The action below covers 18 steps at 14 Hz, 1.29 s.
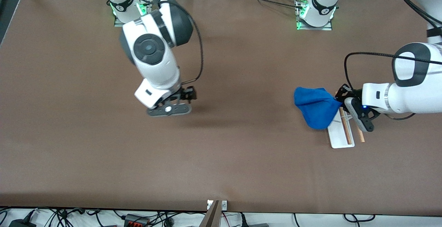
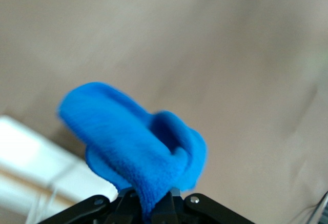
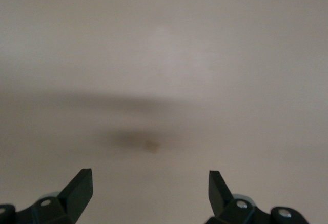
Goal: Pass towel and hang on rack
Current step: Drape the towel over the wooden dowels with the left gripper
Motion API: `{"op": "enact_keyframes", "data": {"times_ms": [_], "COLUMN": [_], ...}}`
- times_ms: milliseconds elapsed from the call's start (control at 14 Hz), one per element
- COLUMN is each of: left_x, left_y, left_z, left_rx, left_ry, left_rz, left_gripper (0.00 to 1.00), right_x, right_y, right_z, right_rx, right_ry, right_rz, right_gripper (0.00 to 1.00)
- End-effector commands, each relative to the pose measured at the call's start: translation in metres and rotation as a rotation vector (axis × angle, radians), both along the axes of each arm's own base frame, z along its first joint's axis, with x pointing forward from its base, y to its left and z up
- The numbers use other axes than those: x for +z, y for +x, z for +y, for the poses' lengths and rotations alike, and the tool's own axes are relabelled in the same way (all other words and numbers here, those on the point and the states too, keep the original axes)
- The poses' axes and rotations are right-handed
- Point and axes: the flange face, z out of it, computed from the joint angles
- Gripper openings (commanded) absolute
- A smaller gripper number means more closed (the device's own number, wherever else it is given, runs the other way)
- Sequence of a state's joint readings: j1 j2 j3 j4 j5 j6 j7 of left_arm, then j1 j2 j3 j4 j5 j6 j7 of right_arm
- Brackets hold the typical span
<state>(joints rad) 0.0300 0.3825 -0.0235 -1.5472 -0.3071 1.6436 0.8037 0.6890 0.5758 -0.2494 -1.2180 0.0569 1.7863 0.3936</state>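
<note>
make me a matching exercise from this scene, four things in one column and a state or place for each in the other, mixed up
Things:
1. towel
2. rack
3. left tool
4. right tool

States or places:
A. open, holding nothing, over bare table
B. blue, bunched, hanging in a grip
C. shut on the cloth, above the rack
D. standing on the table toward the left arm's end

Pairs: 1-B, 2-D, 3-C, 4-A

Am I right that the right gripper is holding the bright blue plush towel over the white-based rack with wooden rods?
Not quite: the left gripper holds the bright blue plush towel over the white-based rack with wooden rods, as the front view shows. The right gripper hangs open and empty over bare table.
</note>
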Motion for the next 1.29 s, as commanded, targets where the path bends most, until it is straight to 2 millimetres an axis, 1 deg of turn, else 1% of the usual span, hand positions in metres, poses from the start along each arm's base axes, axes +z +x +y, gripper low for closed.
{"op": "enact_keyframes", "data": {"times_ms": [0, 143, 214, 286, 357, 429, 500, 571, 643, 714, 786, 857, 929, 1000, 1071, 1143, 1214], "left_x": [0.022, 0.010, 0.002, -0.007, -0.016, -0.024, -0.038, -0.048, -0.057, -0.065, -0.067, -0.071, -0.079, -0.094, -0.104, -0.109, -0.114], "left_y": [-0.003, -0.002, -0.002, -0.001, 0.000, 0.001, 0.001, 0.001, 0.002, 0.002, 0.005, 0.007, 0.009, 0.007, 0.007, 0.009, 0.013], "left_z": [0.004, 0.035, 0.039, 0.044, 0.052, 0.069, 0.085, 0.096, 0.099, 0.112, 0.121, 0.130, 0.141, 0.154, 0.164, 0.170, 0.172], "left_rx": [0.183, 0.274, 0.283, 0.293, 0.307, 0.319, 0.329, 0.321, 0.294, 0.292, 0.277, 0.253, 0.232, 0.228, 0.232, 0.216, 0.193], "left_ry": [0.137, 0.161, 0.162, 0.165, 0.165, 0.160, 0.153, 0.142, 0.130, 0.133, 0.153, 0.159, 0.146, 0.133, 0.128, 0.125, 0.121], "left_rz": [0.130, 0.172, 0.187, 0.203, 0.218, 0.225, 0.241, 0.250, 0.251, 0.245, 0.210, 0.178, 0.159, 0.171, 0.167, 0.137, 0.108], "left_gripper": [0.00, 0.00, 0.00, 0.00, 0.00, 0.00, 0.00, 0.00, 0.00, 0.00, 0.00, 0.00, 0.00, 0.00, 0.00, 0.00, 0.00], "right_x": [0.020, 0.031, 0.032, 0.038, 0.043, 0.046, 0.053, 0.058, 0.065, 0.069, 0.081, 0.088, 0.096, 0.101, 0.110, 0.118, 0.127], "right_y": [0.013, 0.023, 0.029, 0.033, 0.039, 0.043, 0.046, 0.048, 0.048, 0.047, 0.043, 0.041, 0.036, 0.031, 0.028, 0.025, 0.017], "right_z": [-0.050, -0.083, -0.099, -0.117, -0.142, -0.160, -0.180, -0.206, -0.231, -0.265, -0.284, -0.298, -0.320, -0.336, -0.348, -0.353, -0.361], "right_rx": [-0.047, -0.097, -0.121, -0.150, -0.164, -0.153, -0.134, -0.162, -0.188, -0.216, -0.213, -0.200, -0.195, -0.187, -0.163, -0.144, -0.137], "right_ry": [-0.031, -0.037, -0.038, -0.030, -0.021, -0.013, 0.005, 0.030, 0.060, 0.091, 0.112, 0.122, 0.127, 0.132, 0.128, 0.120, 0.112], "right_rz": [-0.014, -0.021, -0.018, -0.019, -0.019, -0.016, -0.015, -0.014, -0.014, -0.009, -0.015, -0.020, -0.025, -0.028, -0.040, -0.050, -0.039], "right_gripper": [1.00, 1.00, 1.00, 1.00, 1.00, 1.00, 1.00, 1.00, 1.00, 1.00, 1.00, 1.00, 1.00, 1.00, 1.00, 1.00, 1.00]}}
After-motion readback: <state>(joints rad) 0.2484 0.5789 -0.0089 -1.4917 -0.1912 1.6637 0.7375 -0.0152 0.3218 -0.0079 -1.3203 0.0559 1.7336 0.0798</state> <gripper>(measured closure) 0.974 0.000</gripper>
